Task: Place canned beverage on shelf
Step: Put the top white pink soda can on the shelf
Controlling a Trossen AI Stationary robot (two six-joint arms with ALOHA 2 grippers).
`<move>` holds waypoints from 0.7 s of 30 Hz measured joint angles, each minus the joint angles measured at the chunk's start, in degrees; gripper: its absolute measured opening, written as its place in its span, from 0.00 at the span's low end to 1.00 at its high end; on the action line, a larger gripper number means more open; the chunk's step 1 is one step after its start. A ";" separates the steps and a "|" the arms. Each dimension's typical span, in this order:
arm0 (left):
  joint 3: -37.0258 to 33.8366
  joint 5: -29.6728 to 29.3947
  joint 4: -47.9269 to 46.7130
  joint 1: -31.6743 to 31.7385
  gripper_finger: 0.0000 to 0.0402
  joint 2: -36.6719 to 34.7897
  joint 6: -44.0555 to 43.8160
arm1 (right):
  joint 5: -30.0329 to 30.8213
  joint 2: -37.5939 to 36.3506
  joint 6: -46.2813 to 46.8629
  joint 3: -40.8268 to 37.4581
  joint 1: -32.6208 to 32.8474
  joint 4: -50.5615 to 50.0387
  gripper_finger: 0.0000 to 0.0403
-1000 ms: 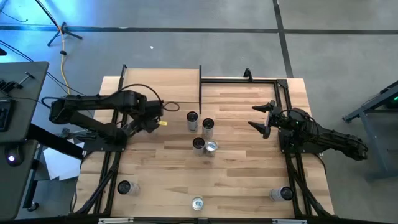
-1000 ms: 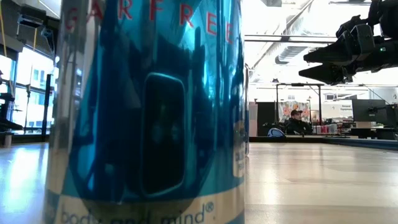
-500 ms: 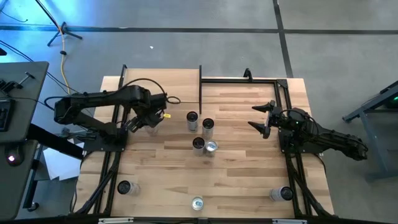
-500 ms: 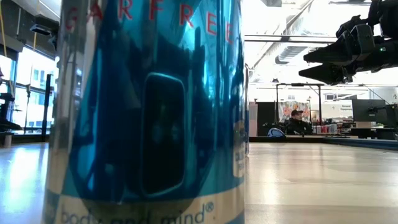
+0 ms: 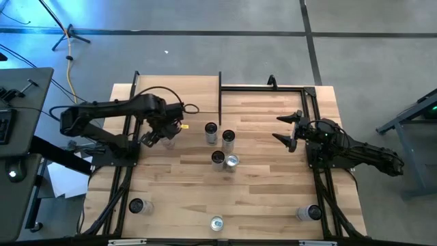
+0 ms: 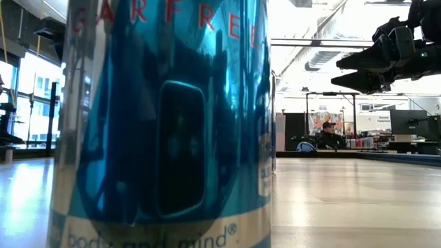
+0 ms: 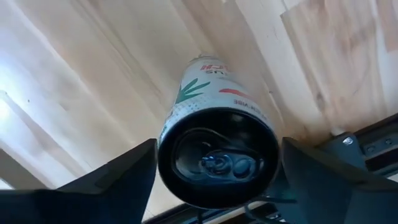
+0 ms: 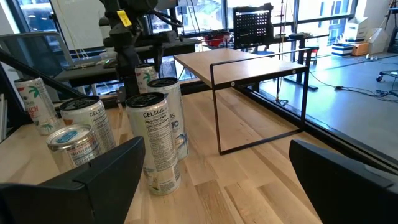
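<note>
Left gripper point(image 5: 156, 134) hung just left of the can cluster point(image 5: 222, 145), fingers point(image 7: 118, 180) spread apart on either side of one can point(image 7: 214, 99) and not pinching it! Right gripper point(image 5: 287, 131) hovered well right of the cluster, jaws wide and holding nothing. Table point(image 5: 266, 198) carried everything. Shelf point(image 8: 249, 61) stood beyond the cluster by the table's far edge, its board bare. That can stood upright on the wood, left of the cluster and well apart from the shelf.
</note>
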 joint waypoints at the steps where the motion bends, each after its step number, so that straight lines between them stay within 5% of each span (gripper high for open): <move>1: 0.00 0.52 0.00 -0.05 0.80 -0.22 -1.05 | 0.00 0.00 -0.02 0.02 0.01 0.00 0.96; 10: 0.65 0.11 -0.84 -5.25 0.92 -4.10 -8.96 | 0.00 0.00 -0.01 0.01 0.00 0.00 0.96; 16: 4.65 -8.43 -1.96 -11.51 0.96 -7.07 -15.02 | 0.00 0.00 0.00 0.01 -0.01 0.00 0.96; 21: 5.87 -11.29 2.12 -16.46 0.97 -8.44 -35.72 | 0.00 0.00 0.00 0.02 0.01 0.00 0.96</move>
